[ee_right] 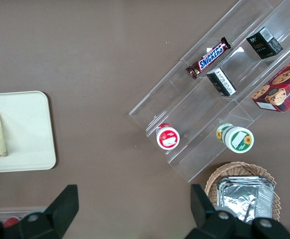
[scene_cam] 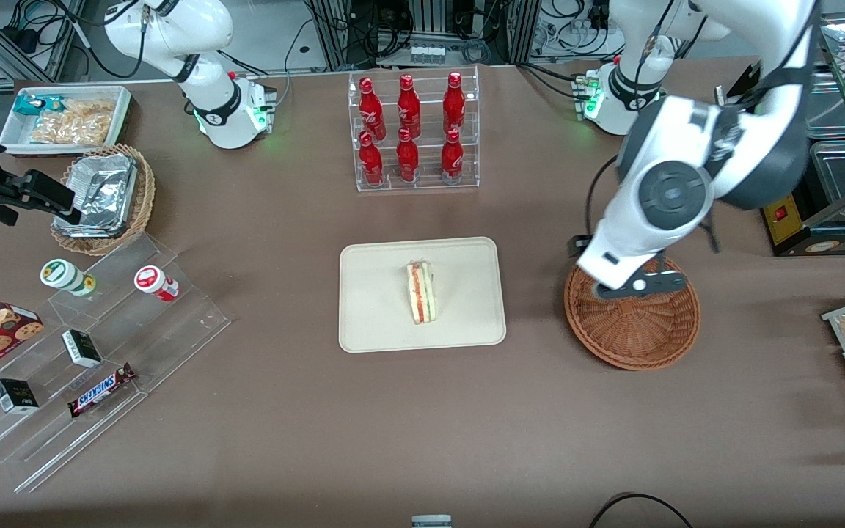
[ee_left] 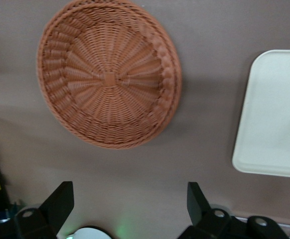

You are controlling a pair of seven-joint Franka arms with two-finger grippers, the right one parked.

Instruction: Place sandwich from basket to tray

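Lying on the tray point(scene_cam: 371, 315) at the centre of the front view, the sandwich point(scene_cam: 420, 292) sits about midway across the tray, its striped filling edge up and its long axis running from the upper to the lower part of the frame. Basket point(scene_cam: 635, 337): right of centre in the front view, well apart from the tray; nothing shows in it, and the left wrist view confirms a bare woven floor. End effector point(scene_cam: 639, 287): hangs over the basket's upper rim in the front view, carried by the working arm that comes down from the upper right; its two black fingers point(ee_left: 60, 201) stand spread wide with nothing between them. Key relation: the sandwich lies away from the end effector toward frame centre, across a bare strip of table point(scene_cam: 532, 308). Judgement: with the wedge on the tray and the basket showing nothing inside, the transfer appears done; any coming move would likely be a retreat, not a grasp.
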